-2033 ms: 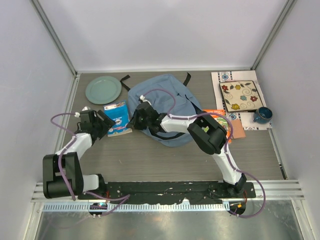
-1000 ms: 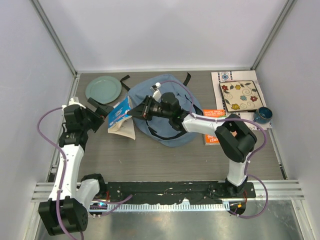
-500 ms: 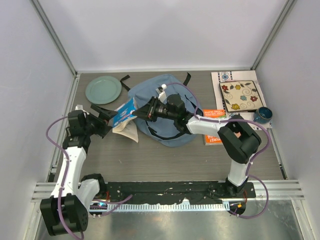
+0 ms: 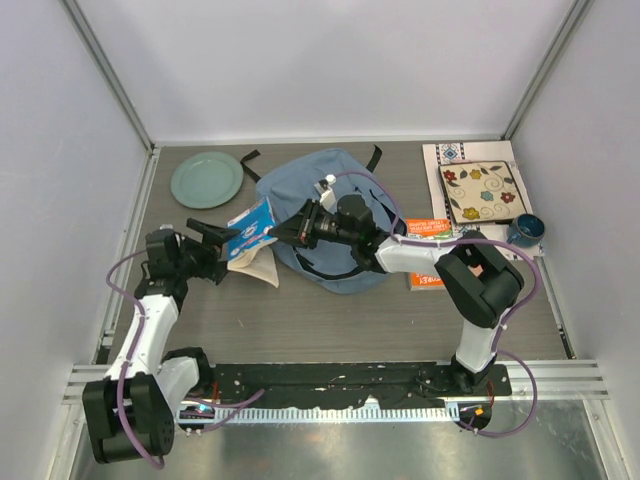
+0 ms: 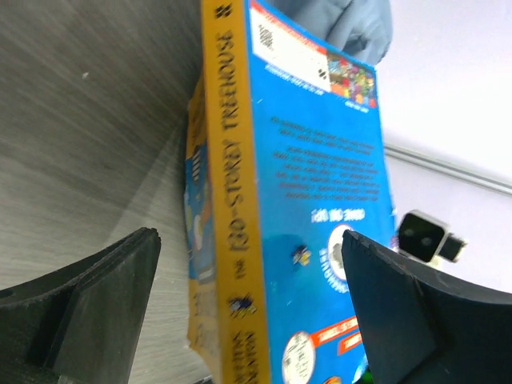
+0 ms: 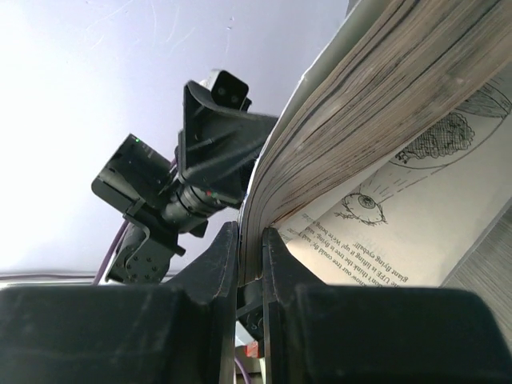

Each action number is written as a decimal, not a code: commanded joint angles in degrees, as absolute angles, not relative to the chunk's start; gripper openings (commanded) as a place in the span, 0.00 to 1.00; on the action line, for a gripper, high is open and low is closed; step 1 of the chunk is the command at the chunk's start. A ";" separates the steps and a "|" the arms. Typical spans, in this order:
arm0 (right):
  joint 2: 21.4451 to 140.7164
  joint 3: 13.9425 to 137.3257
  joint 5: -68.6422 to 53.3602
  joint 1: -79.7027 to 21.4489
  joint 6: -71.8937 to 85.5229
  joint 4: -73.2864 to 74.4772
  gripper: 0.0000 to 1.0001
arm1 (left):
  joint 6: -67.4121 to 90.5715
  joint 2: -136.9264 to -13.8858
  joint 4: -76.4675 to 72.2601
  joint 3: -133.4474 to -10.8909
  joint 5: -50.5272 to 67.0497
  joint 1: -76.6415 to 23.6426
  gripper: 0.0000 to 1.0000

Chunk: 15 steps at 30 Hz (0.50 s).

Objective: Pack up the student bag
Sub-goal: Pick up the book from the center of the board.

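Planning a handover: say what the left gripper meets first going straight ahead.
Most likely the blue book held up by the right gripper, directly ahead of the open left gripper.

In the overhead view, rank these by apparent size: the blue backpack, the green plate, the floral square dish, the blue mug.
Largest: the student bag.
Next: the floral square dish and the green plate, too alike to rank.
Smallest: the blue mug.
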<state>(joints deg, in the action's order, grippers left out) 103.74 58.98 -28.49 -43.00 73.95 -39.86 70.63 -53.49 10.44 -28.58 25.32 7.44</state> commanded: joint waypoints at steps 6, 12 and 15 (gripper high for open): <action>96.95 53.97 -30.41 -42.80 74.88 -48.34 0.01 | 76.56 -60.02 -9.66 -28.91 26.89 6.06 0.99; 95.80 51.51 -30.67 -42.71 74.97 -48.78 0.01 | 76.90 -67.67 -17.30 -28.74 28.83 5.10 0.85; 96.06 50.71 -31.02 -42.71 75.06 -48.95 0.01 | 77.34 -70.47 -20.73 -28.74 29.70 4.40 0.74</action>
<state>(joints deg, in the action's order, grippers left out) 99.88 50.81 -29.21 -42.87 74.11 -41.60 76.44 -68.10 -10.98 -27.94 27.11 5.41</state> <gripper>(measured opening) 0.164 0.784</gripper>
